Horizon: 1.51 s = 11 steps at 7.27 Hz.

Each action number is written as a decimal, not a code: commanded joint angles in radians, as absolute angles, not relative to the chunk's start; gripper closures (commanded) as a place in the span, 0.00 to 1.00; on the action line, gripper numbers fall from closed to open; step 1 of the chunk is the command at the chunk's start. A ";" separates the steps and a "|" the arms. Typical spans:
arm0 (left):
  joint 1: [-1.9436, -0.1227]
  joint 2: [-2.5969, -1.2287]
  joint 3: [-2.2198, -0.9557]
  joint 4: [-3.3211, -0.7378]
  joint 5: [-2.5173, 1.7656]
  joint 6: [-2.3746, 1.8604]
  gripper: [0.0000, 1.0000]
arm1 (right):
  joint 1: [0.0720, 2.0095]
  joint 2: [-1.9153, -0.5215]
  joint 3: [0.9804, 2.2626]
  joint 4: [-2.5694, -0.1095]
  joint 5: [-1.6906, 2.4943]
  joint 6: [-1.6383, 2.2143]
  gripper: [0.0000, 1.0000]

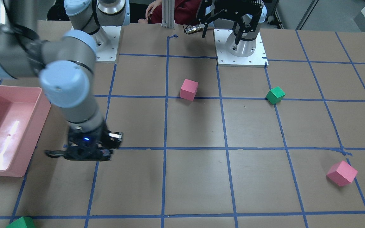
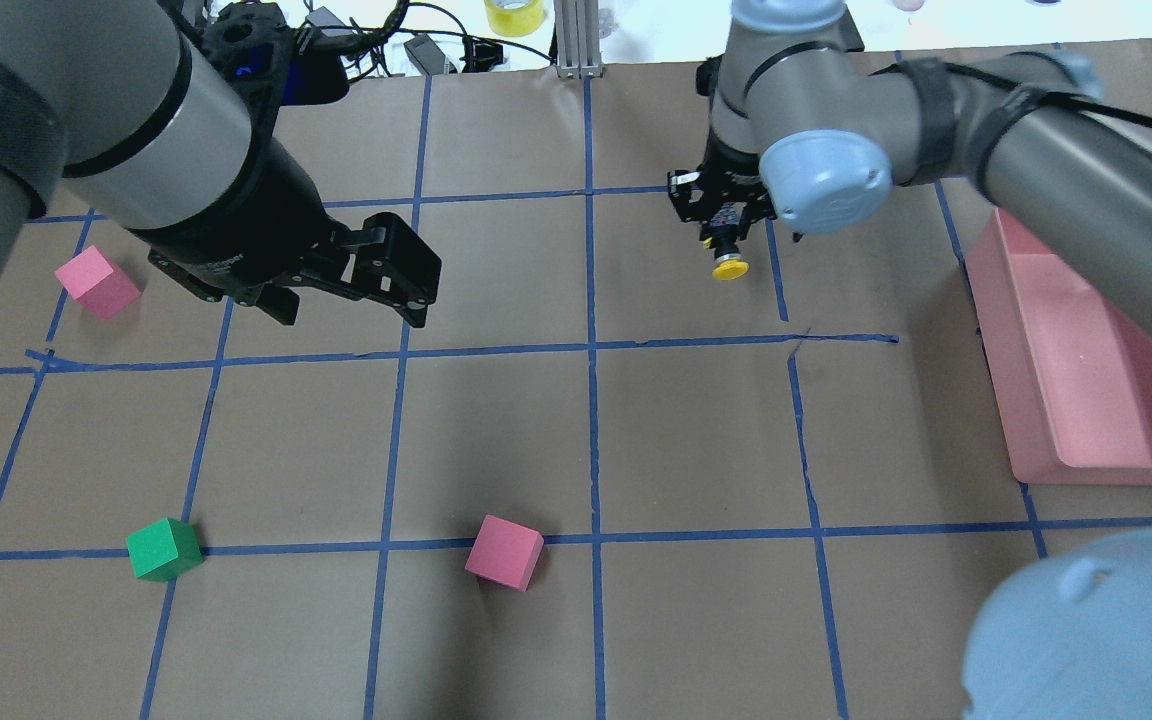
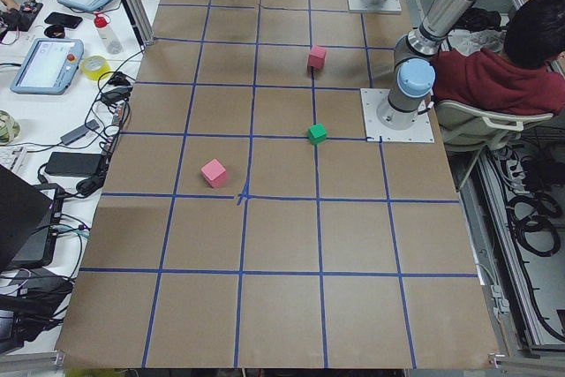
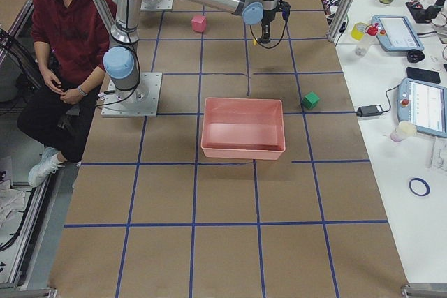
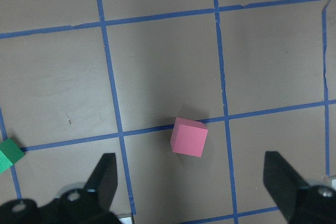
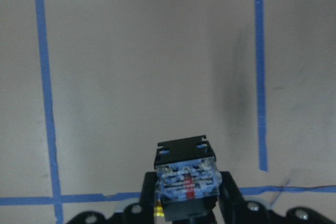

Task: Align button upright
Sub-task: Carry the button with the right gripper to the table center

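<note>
1. Button (image 2: 731,262) is held clamped in the right claw (image 2: 728,243), well above the desk (image 2: 676,440), with its yellow cap seen below the claw from overhead
2. Left claw (image 5: 194,184) is spread wide apart, raised over a pink cube (image 5: 189,137)

Looking straight down, the brown table (image 5: 157,66) is crossed by blue tape lines (image 5: 157,17) that form a grid. A pink cube (image 5: 189,137) sits with its top edge on one of the horizontal lines, between two vertical lines. A green cube (image 5: 9,154) is cut off by the left edge. The left gripper (image 5: 191,167) shows at the bottom, its two black fingers (image 5: 105,179) spread wide, with the pink cube just above the gap.
</note>
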<state>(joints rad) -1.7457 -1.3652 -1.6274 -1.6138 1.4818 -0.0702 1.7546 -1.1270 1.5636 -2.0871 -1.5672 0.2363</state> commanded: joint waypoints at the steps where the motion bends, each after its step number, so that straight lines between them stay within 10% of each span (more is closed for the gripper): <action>1: -1.746 -1.365 -1.628 -1.614 1.482 -0.069 0.00 | 1.828 -1.043 1.534 -2.154 -1.536 0.337 1.00; 9: -1.746 -1.365 -1.628 -1.614 1.482 -0.069 0.00 | 1.901 -0.897 1.439 -2.214 -1.468 0.468 1.00; 10: -1.746 -1.364 -1.628 -1.614 1.482 -0.069 0.00 | 1.901 -0.896 1.443 -2.215 -1.438 0.459 0.88; 11: -1.746 -1.365 -1.628 -1.614 1.482 -0.069 0.00 | 1.901 -0.896 1.448 -2.218 -1.436 0.406 0.54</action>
<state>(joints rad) -1.7457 -1.3644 -1.6276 -1.6138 1.4818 -0.0691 1.9005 -0.8972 1.4428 -2.2137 -1.4489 0.4495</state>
